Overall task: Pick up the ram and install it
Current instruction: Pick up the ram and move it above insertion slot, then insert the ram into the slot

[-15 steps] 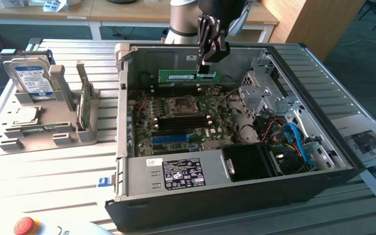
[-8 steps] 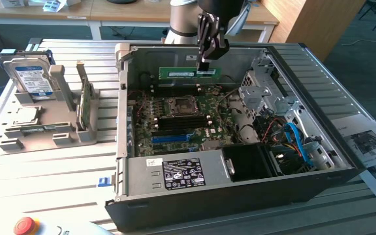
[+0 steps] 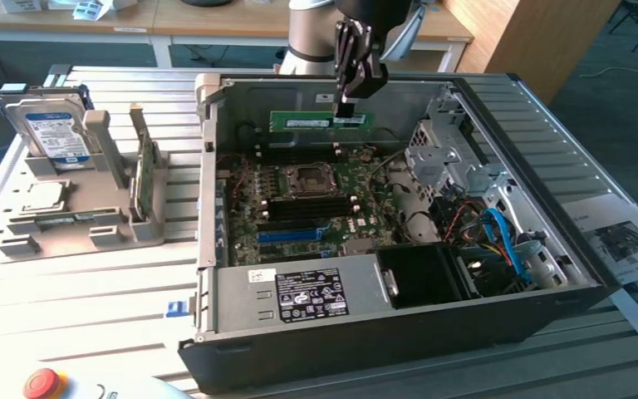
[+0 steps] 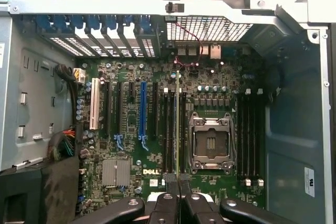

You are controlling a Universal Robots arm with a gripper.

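Note:
The ram (image 3: 319, 121), a slim green stick, hangs level above the far end of the open computer case (image 3: 563, 274). My gripper (image 3: 345, 108) comes down from above and is shut on the ram near its end on the exterior view's right. Below it lies the green motherboard (image 3: 308, 199) with its CPU socket (image 3: 302, 177). In the wrist view the ram (image 4: 177, 129) is edge-on, a thin line running out from my gripper (image 4: 178, 183). That line lies over the black memory slots (image 4: 169, 129) beside the CPU socket (image 4: 210, 142).
On the exterior view's left, a grey holder (image 3: 76, 224) carries a hard drive (image 3: 53, 133), an upright green expansion card (image 3: 142, 170) and a CPU chip (image 3: 40, 195). A power supply (image 3: 302, 295) fills the case's near end. Cables (image 3: 502, 237), papers (image 3: 630, 241) and a red stop button (image 3: 44, 382) lie around.

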